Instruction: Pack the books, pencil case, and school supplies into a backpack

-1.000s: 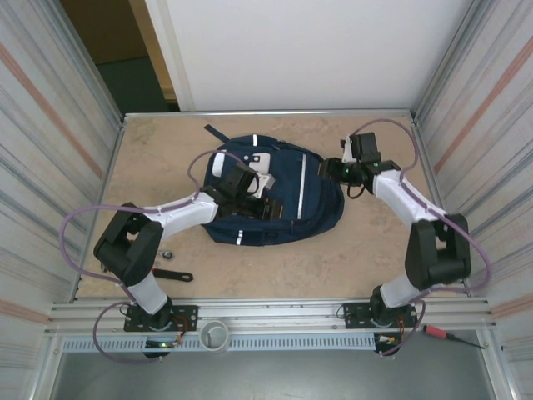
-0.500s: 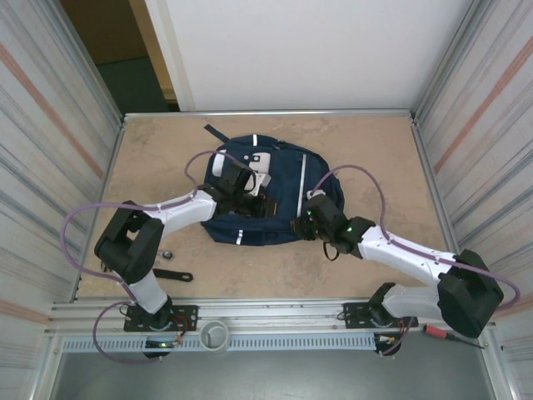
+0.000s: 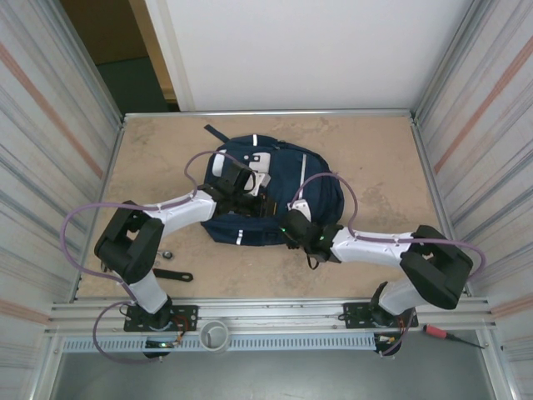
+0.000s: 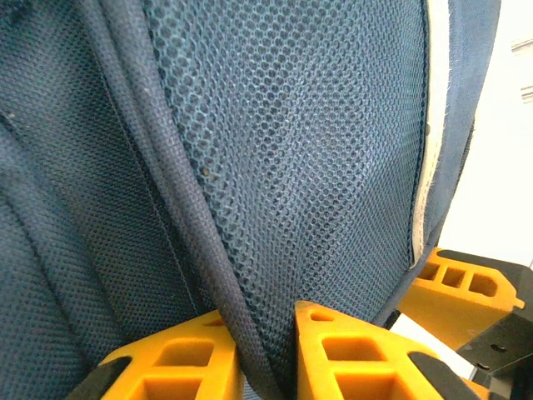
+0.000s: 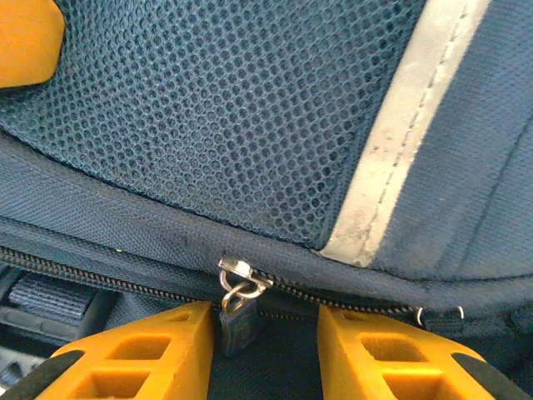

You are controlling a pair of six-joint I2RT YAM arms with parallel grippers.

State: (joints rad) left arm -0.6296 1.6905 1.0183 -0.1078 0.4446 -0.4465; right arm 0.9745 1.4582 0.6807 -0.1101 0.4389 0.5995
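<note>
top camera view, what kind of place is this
Probably a purpose-built robot test cell, not a home or classroom: ribbed metal walls close in both sides, two robot arms are bolted to an aluminium rail at the near edge, and the backpack lies on a bare stone-look tabletop.

The bench has a beige, mottled top like stone. Ribbed grey metal walls with faint orange stripes stand at its left and right. Behind is a plain white panel, beside it a dark opening. An aluminium rail borders the near edge. The light is soft.
</note>
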